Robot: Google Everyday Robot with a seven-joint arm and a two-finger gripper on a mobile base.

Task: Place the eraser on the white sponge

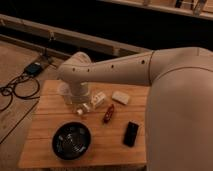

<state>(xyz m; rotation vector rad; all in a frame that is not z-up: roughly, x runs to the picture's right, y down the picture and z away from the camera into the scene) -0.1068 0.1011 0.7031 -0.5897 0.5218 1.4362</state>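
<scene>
Before any grasp, the gripper (79,98), whether spread or closed I cannot tell, hangs over the worktop's (50,122) back, well apart from the eraser (131,134) it must reach before the white sponge (120,97).

Tally, standing by: one wooden table (45,117) is carrying seven loose items. One black bowl (71,140), one eraser (131,133), one white sponge (120,97), one dark-red oblong piece (108,113), one clear bottle (96,99) with a white label, one white boxy item and one white cup (66,93) are lying out. One arm (115,67) is reaching across, its one gripper (80,103) hanging over the table's back-left part, beside the cup.
</scene>
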